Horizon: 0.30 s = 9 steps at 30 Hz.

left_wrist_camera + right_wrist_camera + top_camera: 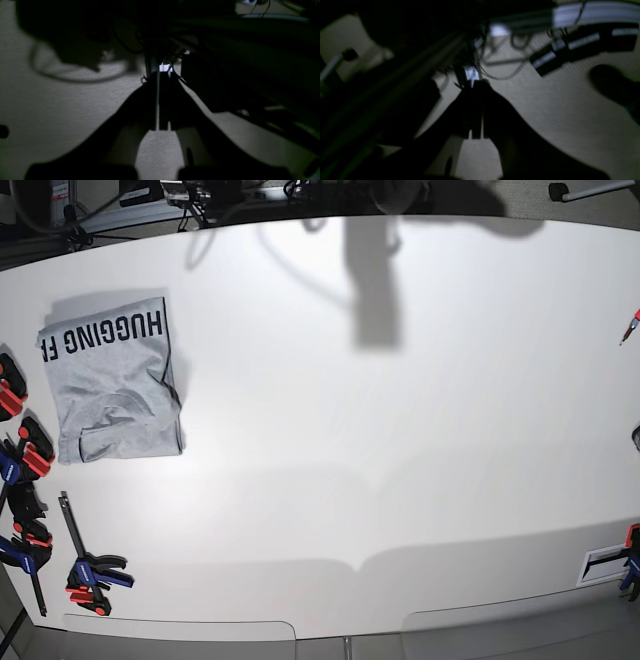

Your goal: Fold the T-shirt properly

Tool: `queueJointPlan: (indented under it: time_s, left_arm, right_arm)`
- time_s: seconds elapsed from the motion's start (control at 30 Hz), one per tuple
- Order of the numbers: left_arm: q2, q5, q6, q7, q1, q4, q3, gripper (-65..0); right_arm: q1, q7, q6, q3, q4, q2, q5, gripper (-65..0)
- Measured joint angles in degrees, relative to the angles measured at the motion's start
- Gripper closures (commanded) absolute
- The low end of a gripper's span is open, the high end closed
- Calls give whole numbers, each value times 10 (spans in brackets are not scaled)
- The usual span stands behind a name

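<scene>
White tabletop (400, 460) carries the T-shirt (112, 385), folded into a rough rectangle near its far left corner, lettering showing. Bar clamps (85, 570) line the edge beside it. Left gripper (160, 125) and right gripper (477, 135) both appear pressed together, grasping nothing.

A broad white table (400, 430), brightly lit, with clamps (90, 573) along its edge.
</scene>
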Motion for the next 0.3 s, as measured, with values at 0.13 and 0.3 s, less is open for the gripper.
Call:
queueJointPlan:
  time_s: [0.13, 0.3]
  left_arm:
    - [5, 0, 3, 0, 0, 0, 0, 0]
    - [11, 0, 2, -13, 0, 3, 0, 0]
  right_arm:
    - [3, -5, 0, 0, 2, -14, 0, 0]
    - [2, -13, 2, 0, 8, -12, 0, 0]
